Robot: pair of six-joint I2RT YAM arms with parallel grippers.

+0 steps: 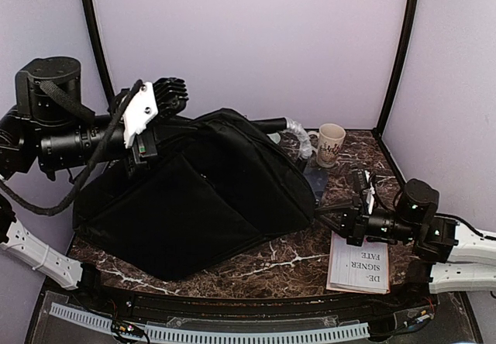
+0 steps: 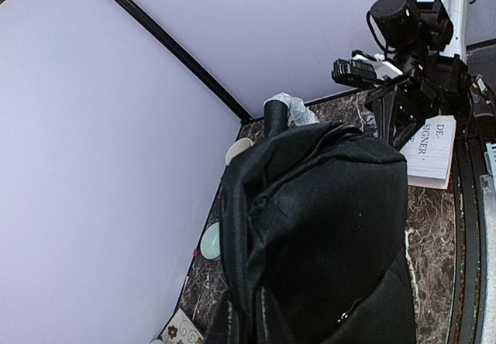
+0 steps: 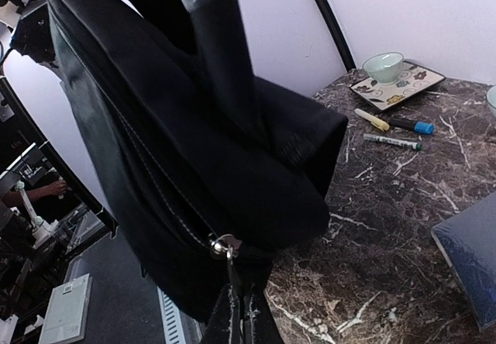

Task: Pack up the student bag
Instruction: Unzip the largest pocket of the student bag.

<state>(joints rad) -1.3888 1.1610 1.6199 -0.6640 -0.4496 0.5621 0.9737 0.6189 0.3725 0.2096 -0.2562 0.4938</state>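
Backpack [image 1: 194,197]: black soft cloth, sprawled over the left and middle of the marble table [image 1: 263,270], its upper edge raised toward my left pincer [image 1: 167,94]. That pincer is clamped on the cloth. Right pincer [image 3: 240,294]: fingers pressed together on the zipper pull [image 3: 225,245] at the bag's lower right corner. Judgement: the cloth is limp and will sag and fold, so no panel will bear a push. It looks bulky rather than heavy. The zipper tab is small and metal, likely slippery, so I should draw along the track and not sideways. Firmer holds would be the top edge and the seam beside the zip. Booklet [image 1: 358,263], mug [image 1: 331,144] and markers [image 3: 391,141] lie outside the bag.
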